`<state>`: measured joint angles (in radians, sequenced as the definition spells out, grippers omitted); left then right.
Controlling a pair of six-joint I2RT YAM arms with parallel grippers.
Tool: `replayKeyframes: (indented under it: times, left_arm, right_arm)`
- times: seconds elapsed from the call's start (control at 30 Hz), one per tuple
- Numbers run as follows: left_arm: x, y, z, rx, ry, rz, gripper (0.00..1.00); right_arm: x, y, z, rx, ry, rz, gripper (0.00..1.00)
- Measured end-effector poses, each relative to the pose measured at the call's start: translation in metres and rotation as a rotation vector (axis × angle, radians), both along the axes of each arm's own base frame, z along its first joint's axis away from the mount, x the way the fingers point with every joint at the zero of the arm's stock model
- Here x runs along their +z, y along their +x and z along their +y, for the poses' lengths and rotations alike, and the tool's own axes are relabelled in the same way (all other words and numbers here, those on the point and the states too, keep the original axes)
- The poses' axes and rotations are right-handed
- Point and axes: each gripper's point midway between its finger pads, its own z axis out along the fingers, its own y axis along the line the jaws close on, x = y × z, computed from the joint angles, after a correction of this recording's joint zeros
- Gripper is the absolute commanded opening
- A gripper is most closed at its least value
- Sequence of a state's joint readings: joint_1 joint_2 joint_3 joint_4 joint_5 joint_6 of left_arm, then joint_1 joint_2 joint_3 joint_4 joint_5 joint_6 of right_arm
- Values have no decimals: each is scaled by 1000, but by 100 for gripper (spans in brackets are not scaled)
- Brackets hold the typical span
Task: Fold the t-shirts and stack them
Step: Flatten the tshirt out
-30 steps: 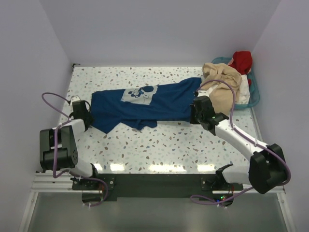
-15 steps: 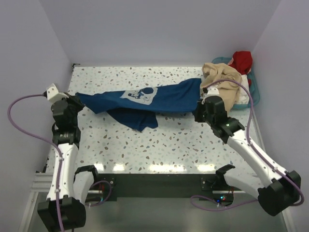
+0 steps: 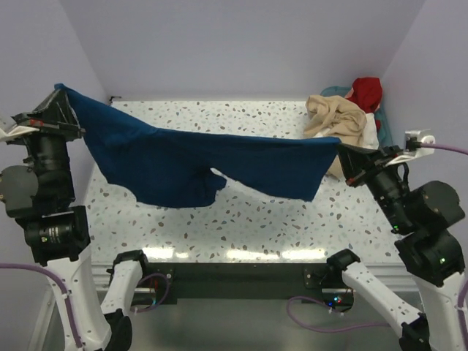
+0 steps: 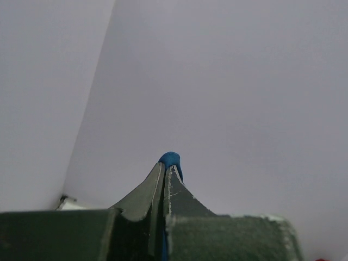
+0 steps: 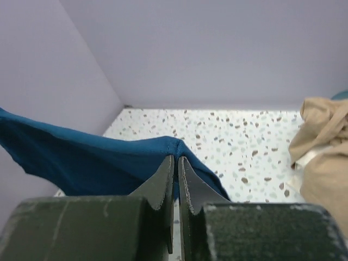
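Nearest the arms' bases, above the front of the white speckled terrazzo table [image 3: 256, 212], both arms stand raised high, one at each side. On the left, the left gripper [image 3: 64, 102] is pinched closed on one end of the dark navy blue cloth t-shirt [image 3: 197, 164]. Its wrist view shows only a small nub of blue fabric poking out above the tightly closed jaws, with bare wall behind. On the right, the right gripper [image 3: 342, 150] is clamped on the opposite end and sits lower than its partner. In that wrist view the blue cloth spreads away from the fingertips.

Between the two grips the shirt hangs in the air as a long sagging band. Its lower edge droops in a loose fold near the middle and appears clear of the table. No printed graphic shows from above.

Farther back, in the far right corner, a crumpled beige cloth t-shirt [image 3: 335, 117] lies heaped over the teal plastic basket [image 3: 383, 130]. A white cloth t-shirt [image 3: 371, 139] lies beside it and a red cloth t-shirt [image 3: 365, 91] behind.

The step in hand looks like stretching out the navy shirt before its first fold, so the task is at an early stage. The next move probably calls for levelling the two grippers and keeping the cloth taut. They would then lower both ends together onto the open table left of the pile, so the drooping middle lands flat rather than bunched.
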<state>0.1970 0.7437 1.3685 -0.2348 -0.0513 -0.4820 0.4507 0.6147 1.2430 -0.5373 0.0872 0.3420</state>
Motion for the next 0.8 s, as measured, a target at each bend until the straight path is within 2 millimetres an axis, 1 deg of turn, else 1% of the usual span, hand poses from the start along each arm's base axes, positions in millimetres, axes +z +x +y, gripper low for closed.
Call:
replayKeyframes:
  times: [0.07,0.13,0.17,0.2,0.23,0.3,0.37,0.43,0.5,0.53,0.6,0.63,0.67,0.73,0.8]
  left_arm:
    - [27,-9,-4,-9,19,-56,0]
    - [44,-9,-7,-26,33,-86,0]
    - [47,-3,-8,-36,38,-86,0]
    - [48,6,-9,-48,42,-80,0]
    - [45,19,-8,-60,43,-63,0]
    - [31,50,-6,-80,39,-7,0]
    - [5,93,-1,-104,27,80,0]
    - [-28,137,2,-135,11,178,0]
    - [-66,173,5,-163,-9,275,0]
    - [-85,188,5,-179,-18,321,0]
    - [-114,205,4,-205,-33,387,0]
    - [-120,208,3,-217,-36,403,0]
    - [-122,208,1,-225,-36,407,0]
    - [-111,203,-2,-236,-25,381,0]
    - [-91,194,-5,-241,-10,340,0]
  right_arm:
    - [23,-8,-4,0,15,-55,0]
    - [37,-9,-5,-2,15,-82,0]
    - [40,-6,-4,-4,9,-84,0]
    - [42,2,-2,-8,-1,-78,0]
    - [40,12,3,-13,-15,-64,0]
    - [32,39,11,-30,-47,-23,0]
    - [11,71,21,-57,-93,45,0]
    - [-15,101,28,-87,-147,120,0]
    - [-43,127,34,-113,-202,194,0]
    - [-54,136,35,-127,-226,221,0]
    - [-69,148,37,-141,-259,256,0]
    - [-72,150,37,-146,-269,263,0]
    - [-71,151,37,-148,-273,262,0]
    - [-62,151,36,-153,-270,243,0]
    - [-44,149,34,-157,-251,201,0]
